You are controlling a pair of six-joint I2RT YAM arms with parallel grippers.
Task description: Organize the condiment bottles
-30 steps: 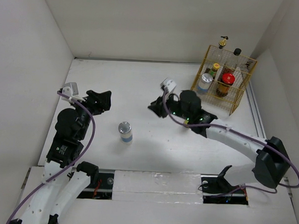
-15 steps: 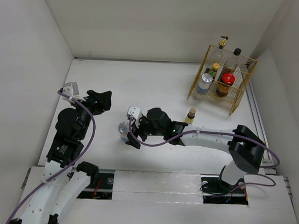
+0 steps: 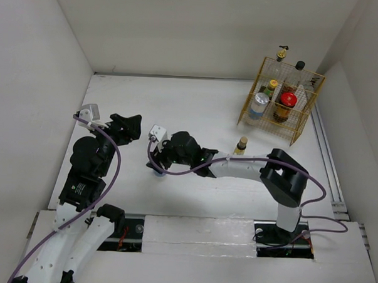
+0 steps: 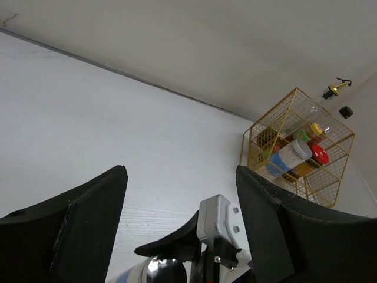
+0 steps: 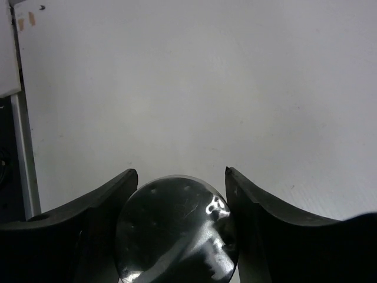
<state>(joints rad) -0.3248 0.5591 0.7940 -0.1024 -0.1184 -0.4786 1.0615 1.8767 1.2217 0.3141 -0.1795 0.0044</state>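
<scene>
Clock positions are from the top view, with 12 at the far wall.

- White tabletop (image 3: 197, 104): two bottles stand loose on it and the rest are at the basket.
- Right arm (image 3: 250, 169): it reaches across to about 8 o'clock. Your right gripper (image 5: 181, 174) straddles the silver lid of a white-blue shaker (image 5: 177, 227), one finger on each side and very close. I can't tell whether it's clenched on the lid or only bracketing it. The shaker is upright on the tabletop.
- Left arm (image 3: 87, 168): it sits at 9 o'clock. Your left gripper (image 4: 179, 171) is released with nothing between the fingers, well apart from any bottle.
- Yellow wire basket (image 3: 306, 112): it sits at 2 o'clock, by the right wall, and looks to hold five items.
  - The clear bottle with gold spout (image 3: 280, 54) is at the basket's 12.
  - The black-capped bottle (image 3: 299, 66) is at its 1.
  - The yellow-capped sauce bottle (image 3: 272, 86) is near the middle.
  - The red-lidded dark jar (image 3: 288, 102) is at its 4.
  - The second white-blue silver-lidded shaker (image 3: 258, 105) is at its 8 and appears to lean.
- Small yellow bottle with brown cap (image 3: 241, 145): it stands upright at 3 o'clock of tabletop centre, near the right forearm but not touching it. Neither gripper holds it.

My read is five of seven are stowed, so you're roughly two thirds through. Two moves are left:
1. Carry the loose shaker from 8 o'clock over to the basket.
2. Carry the small brown-capped bottle to the basket.

Free space in the basket looks tight around the leaning shaker, so check it before you drop anything in.
</scene>
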